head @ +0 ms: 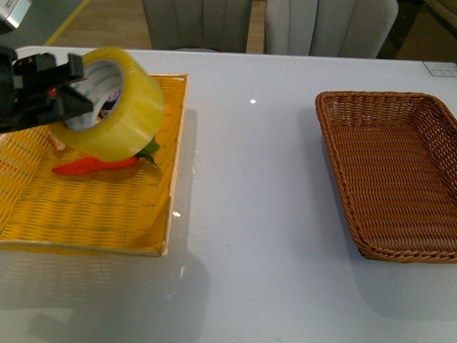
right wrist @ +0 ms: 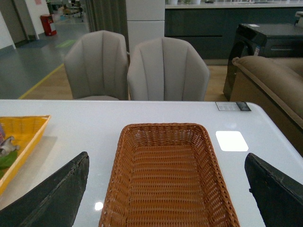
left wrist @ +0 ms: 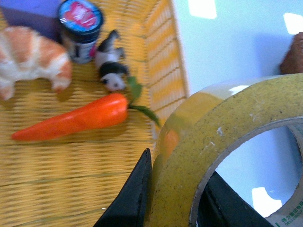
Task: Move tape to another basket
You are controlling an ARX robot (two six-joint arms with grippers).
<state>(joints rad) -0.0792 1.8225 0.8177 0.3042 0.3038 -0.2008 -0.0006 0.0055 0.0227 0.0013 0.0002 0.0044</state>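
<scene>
While in the left gripper, tape above yellow basket with carrot.

Two baskets on the table: one yellow basket left, one brown basket right. One roll of tape, one carrot, one croissant, one jar, one small toy animal. Two chairs beyond.

Bright overhead glare dots the table; the near tape looks blurred.
</scene>
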